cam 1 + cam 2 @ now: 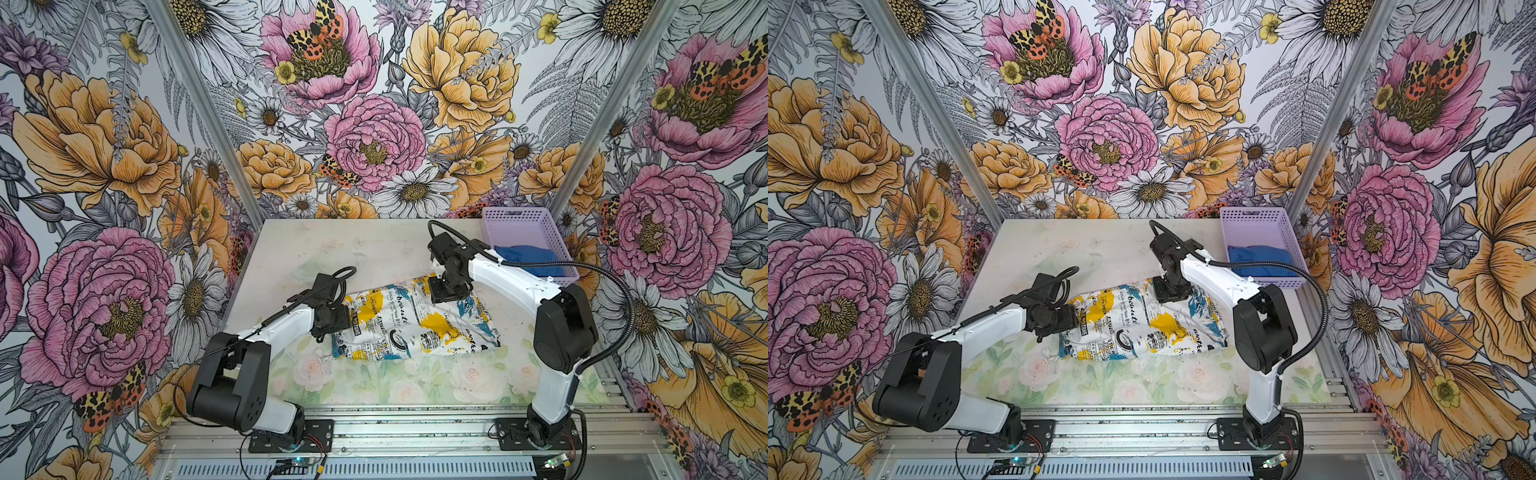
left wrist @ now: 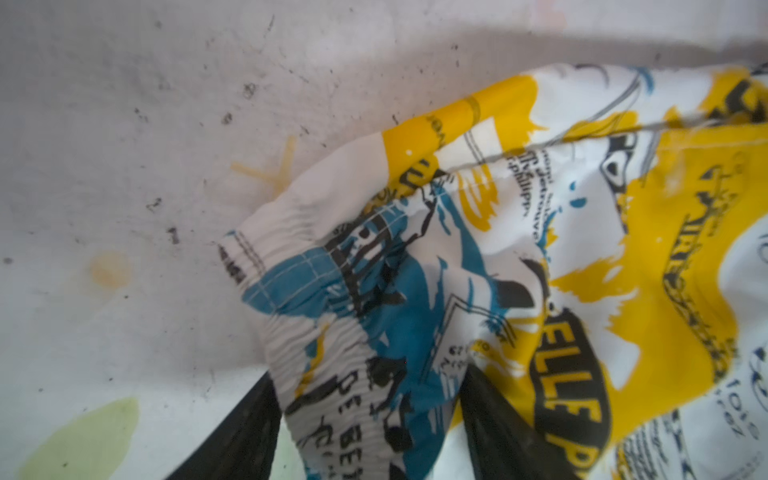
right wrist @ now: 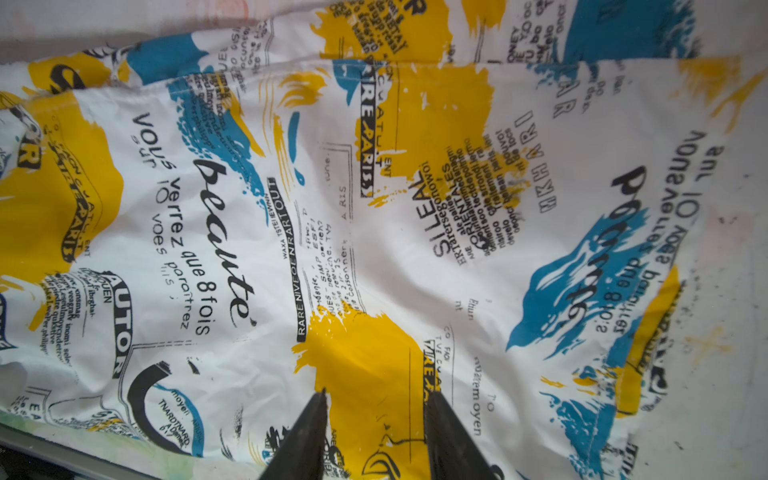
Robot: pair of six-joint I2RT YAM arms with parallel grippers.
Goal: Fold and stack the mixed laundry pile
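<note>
first, left arm (image 1: 282, 326): lay low over the left side of the table, its white link sloping toward the middle and its black wrist turned to the left end of the cloth.
left gripper (image 2: 365, 374): its black fingers stood wide apart with the gathered elastic waistband bunched in the gap. it was closing but did not yet have hold of that end of the printed garment.
printed garment (image 1: 415, 328): lay mid-table between the two arms. it was thin white cloth with black newspaper-style lettering and yellow and blue brush splashes. it was rumpled and roughly oblong, puckered at the waistband, with stitched seams.
table (image 1: 353, 249): was pale, scuffed and speckled, with a faded rose print toward the front.
right gripper (image 3: 376, 392): its tapered black fingers were partly apart, with a flat yellow patch of cloth showing between the tips. nothing was clamped. whether the tips touched the cloth could not be told.
right arm (image 1: 507, 278): rose from its base with the elbow high. its white link reached in toward the far edge of the cloth, and its wrist pointed down.
basket (image 1: 515, 224): was lavender perforated plastic, rectangular, at the far right corner.
blue t-shirt (image 1: 528, 257): was plain royal blue, soft and crumpled. it lay inside the basket, partly hidden behind the right arm.
</note>
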